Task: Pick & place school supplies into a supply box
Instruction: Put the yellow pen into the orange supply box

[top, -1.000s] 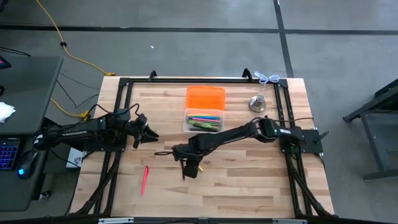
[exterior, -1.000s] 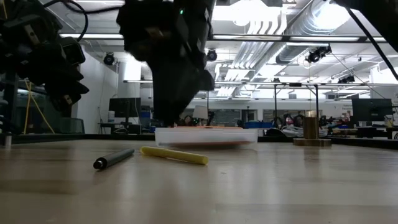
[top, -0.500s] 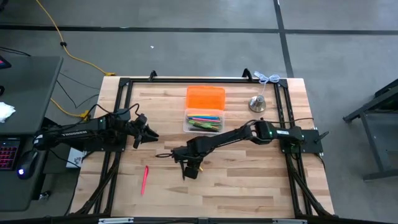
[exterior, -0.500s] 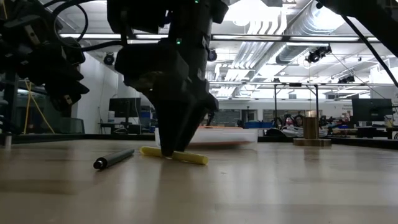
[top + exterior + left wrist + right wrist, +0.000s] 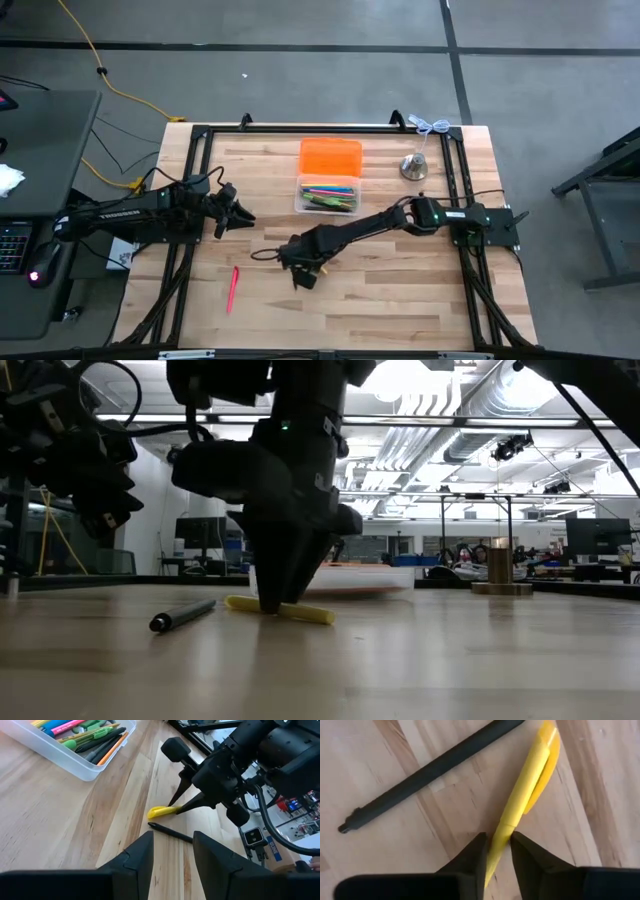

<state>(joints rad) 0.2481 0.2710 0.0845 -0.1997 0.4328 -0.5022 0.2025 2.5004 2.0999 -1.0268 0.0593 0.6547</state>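
A yellow pen (image 5: 522, 802) lies on the wooden table beside a black pen (image 5: 427, 772), left of the middle. My right gripper (image 5: 496, 845) stands over the yellow pen, pointing down, closing on it; it also shows in the low view (image 5: 270, 603). The clear supply box (image 5: 328, 195) holds several coloured pens and markers. A pink pen (image 5: 233, 288) lies alone toward the near left. My left gripper (image 5: 172, 852) hangs open and empty above the table's left part (image 5: 243, 218). My right gripper is closing on the yellow pen's thin barrel (image 5: 506, 827), toward one end, between its two fingers (image 5: 472, 855). The fingers come from above, pointing down, and lie across the pen. The pen lies flat on the table (image 5: 300, 611).
A bright orange rectangular piece (image 5: 330, 157) lies just beyond the box, and a silver bell (image 5: 414, 166) stands to their right. A black frame runs along the table's edges (image 5: 300, 128). Bare wood shows near the front edge (image 5: 400, 300).
My right gripper has come down from above the table onto the yellow pen, until its fingertips stand at the table on either side of it. The pens have stayed where they were.
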